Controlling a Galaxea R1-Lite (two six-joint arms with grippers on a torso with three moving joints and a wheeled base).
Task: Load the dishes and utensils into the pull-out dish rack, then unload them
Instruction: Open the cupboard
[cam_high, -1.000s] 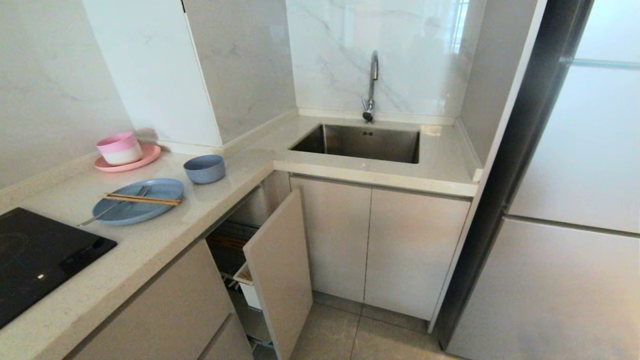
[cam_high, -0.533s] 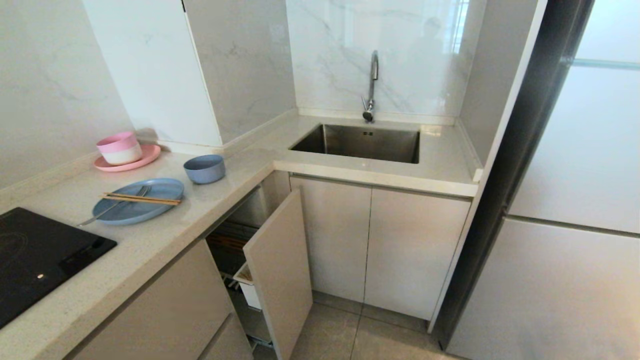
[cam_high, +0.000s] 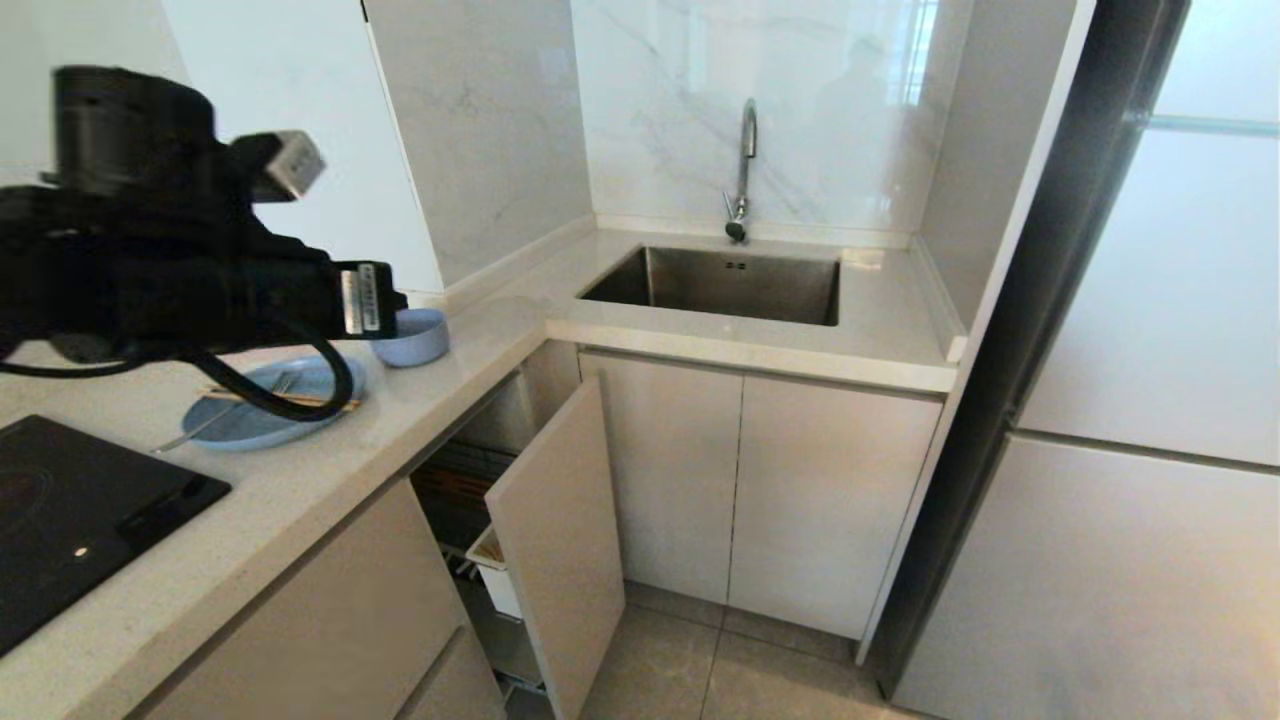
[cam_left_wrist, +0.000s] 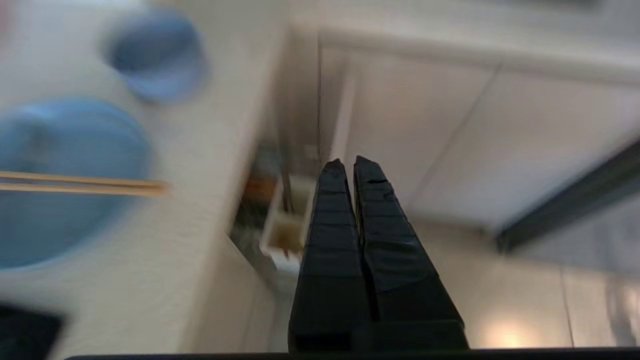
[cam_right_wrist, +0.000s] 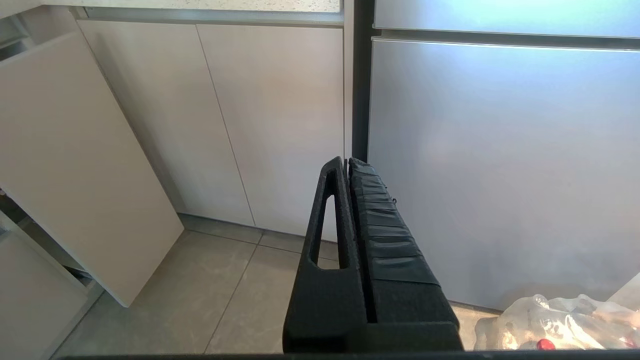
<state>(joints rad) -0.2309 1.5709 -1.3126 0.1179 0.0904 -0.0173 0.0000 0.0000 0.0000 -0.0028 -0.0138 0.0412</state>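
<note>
A pale stone table (cam_high: 300, 500) runs along the left of a small kitchen to a corner sink (cam_high: 720, 285), with beige cabinets below and a tall fridge (cam_high: 1150, 400) at the right. On the table, the light-blue plate (cam_high: 240, 425) lies near the black hob (cam_high: 80, 510), the chopsticks (cam_high: 300, 402) and the fork (cam_high: 185, 438) across it. The blue-grey bowl (cam_high: 420, 340) stands just beyond the plate. Under the table the pull-out dish rack (cam_high: 480, 500) is partly drawn out, its beige front panel (cam_high: 560, 540) facing the floor space.

The left hand (cam_left_wrist: 350, 165) hangs above the table edge, clenched and holding nothing. The right hand (cam_right_wrist: 345, 162) is low by the fridge, likewise clenched and empty.

The plate and bowl look light, stiff and matte; a rim pinch should suit each. The chopsticks are thin and may roll or split apart, so taking both at mid-length seems safest. The fork is slick metal lying flat, probably hardest to lift.

The left wrist view looks down into the rack, at the white utensil caddy (cam_left_wrist: 285, 230). Only the right wrist view shows a crumpled plastic bag (cam_right_wrist: 555, 322) on the floor.
</note>
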